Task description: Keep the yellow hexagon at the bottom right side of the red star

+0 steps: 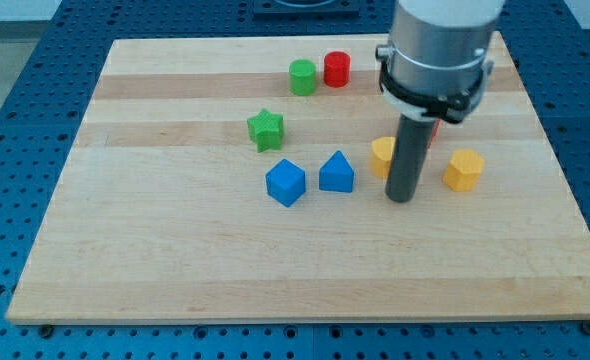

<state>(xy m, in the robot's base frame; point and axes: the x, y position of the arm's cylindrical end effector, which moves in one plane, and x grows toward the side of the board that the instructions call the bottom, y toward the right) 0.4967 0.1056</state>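
The yellow hexagon [464,169] lies on the wooden board [175,260] at the view's right. Only a sliver of a red block [433,131] shows behind the arm, up and left of the hexagon; its shape is hidden. My tip [402,198] rests on the board to the left of the yellow hexagon and apart from it. The rod covers the right part of a second yellow block [380,155], whose shape I cannot make out.
A blue triangle [336,172] and a blue cube [285,182] lie left of my tip. A green star [265,129] sits further up and left. A green cylinder [302,77] and a red cylinder [336,69] stand near the view's top.
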